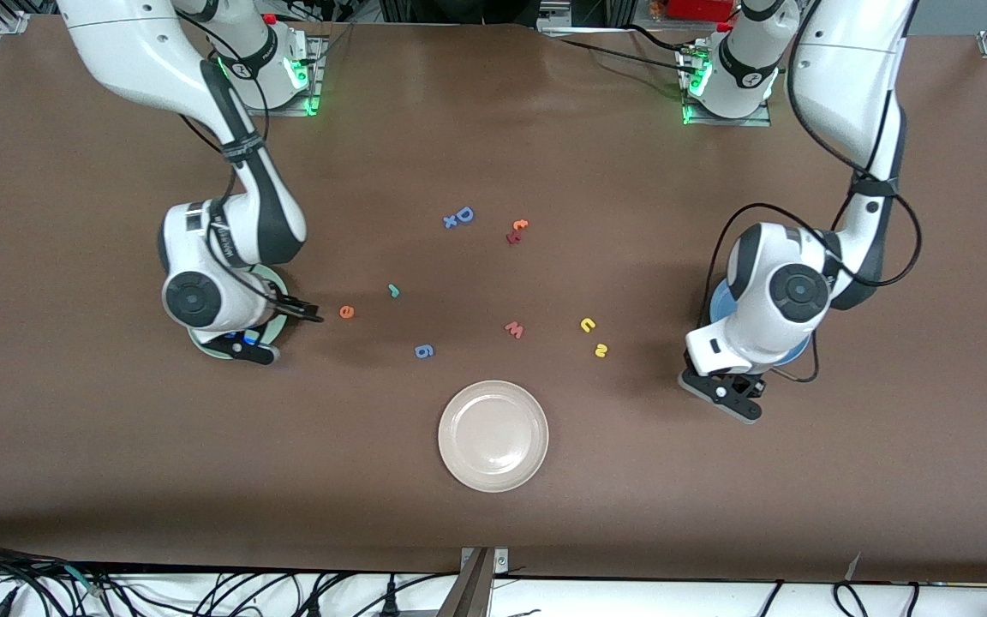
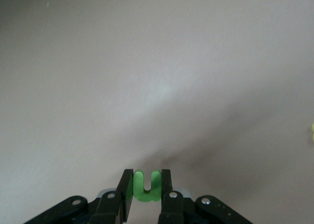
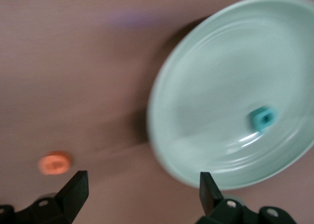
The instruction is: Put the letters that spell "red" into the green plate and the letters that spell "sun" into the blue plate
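Note:
The green plate (image 3: 211, 86) holds a teal "d" (image 3: 262, 118); in the front view only its rim (image 1: 202, 343) shows under the right arm's hand. My right gripper (image 3: 142, 182) is open and empty over the table at that plate's edge, beside the orange "e" (image 1: 346, 312). The teal "r" (image 1: 392, 290) lies farther along toward the table's middle. My left gripper (image 2: 147, 177) is shut on the green "n" (image 2: 146, 194), over bare table beside the blue plate (image 1: 720, 300), which that arm mostly hides. The yellow "u" (image 1: 587, 324) and "s" (image 1: 601, 350) lie on the table.
A whitish-beige plate (image 1: 493, 435) sits near the front edge at mid-table. Loose letters lie around the middle: blue "g" (image 1: 424, 350), pink "w" (image 1: 514, 329), blue "D" (image 1: 463, 214) and an orange-red pair (image 1: 517, 230).

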Robot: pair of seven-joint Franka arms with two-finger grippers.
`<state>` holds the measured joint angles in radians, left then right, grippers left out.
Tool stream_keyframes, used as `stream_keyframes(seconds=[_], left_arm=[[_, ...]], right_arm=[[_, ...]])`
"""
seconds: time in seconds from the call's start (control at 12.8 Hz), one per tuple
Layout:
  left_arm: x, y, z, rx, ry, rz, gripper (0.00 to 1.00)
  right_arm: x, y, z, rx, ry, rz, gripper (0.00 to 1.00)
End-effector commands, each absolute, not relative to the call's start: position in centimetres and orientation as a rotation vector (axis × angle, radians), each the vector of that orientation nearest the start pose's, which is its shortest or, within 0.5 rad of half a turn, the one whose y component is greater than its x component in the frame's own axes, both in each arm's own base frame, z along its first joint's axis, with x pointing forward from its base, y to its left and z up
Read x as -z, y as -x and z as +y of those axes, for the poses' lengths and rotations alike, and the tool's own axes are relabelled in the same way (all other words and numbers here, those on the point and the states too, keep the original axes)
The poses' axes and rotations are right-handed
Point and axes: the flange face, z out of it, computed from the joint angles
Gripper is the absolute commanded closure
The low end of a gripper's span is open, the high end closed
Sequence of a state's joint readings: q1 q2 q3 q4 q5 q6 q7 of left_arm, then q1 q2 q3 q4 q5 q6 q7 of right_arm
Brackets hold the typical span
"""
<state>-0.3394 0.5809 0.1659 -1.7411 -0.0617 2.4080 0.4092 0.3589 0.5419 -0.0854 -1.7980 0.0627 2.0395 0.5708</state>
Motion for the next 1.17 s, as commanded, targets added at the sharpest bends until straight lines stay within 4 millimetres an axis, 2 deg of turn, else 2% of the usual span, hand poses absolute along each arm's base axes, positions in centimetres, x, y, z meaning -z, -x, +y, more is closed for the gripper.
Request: stream_keyframes(seconds=[0.0,0.08,0.31,0.47,0.63,0.7,0.78,0.86,0.94,1.1], left_arm=[[-27.5,-63.9,-9.5,0.04,2.997,0.911,1.0],[-27.5,-63.6,-7.9,-0.001,3.005,0.906,1.0],[-25.2,-61.7,-4.2,-0.109,3.025,0.884,1.0],[-24.0,-60.8,-2.7,-0.154,3.037,0.866,0.97],[-22.4,-59.7,-2.0,-0.214,3.048,0.843,0.94],[-22.2,-59.6,-1.9,-0.219,3.051,0.833,0.89],[-22.1,-59.7,-1.8,-0.219,3.052,0.826,0.6],[-22.4,-59.9,-1.9,-0.209,3.05,0.831,0.06],[-22.8,-60.1,-1.9,-0.195,3.047,0.841,0.0],[-24.7,-61.5,-2.6,-0.124,3.041,0.847,0.0]], right_arm=[[-22.5,-59.2,20.4,-0.374,3.136,0.695,0.0],[-21.7,-59.2,20.9,-0.353,3.132,0.693,0.0],[-20.6,-58.8,23.7,-0.273,3.111,0.767,0.0],[-19.8,-58.8,23.7,-0.244,3.103,0.77,0.01],[-18.3,-58.6,23.6,-0.221,3.097,0.771,0.05],[-17.9,-58.5,23.6,-0.216,3.097,0.769,0.07],[-17.8,-58.4,23.6,-0.211,3.096,0.769,0.11],[-17.6,-58.3,23.6,-0.213,3.097,0.77,0.16],[-17.6,-58.3,23.5,-0.213,3.097,0.77,0.23],[-17.5,-58.3,23.5,-0.211,3.096,0.77,0.36]])
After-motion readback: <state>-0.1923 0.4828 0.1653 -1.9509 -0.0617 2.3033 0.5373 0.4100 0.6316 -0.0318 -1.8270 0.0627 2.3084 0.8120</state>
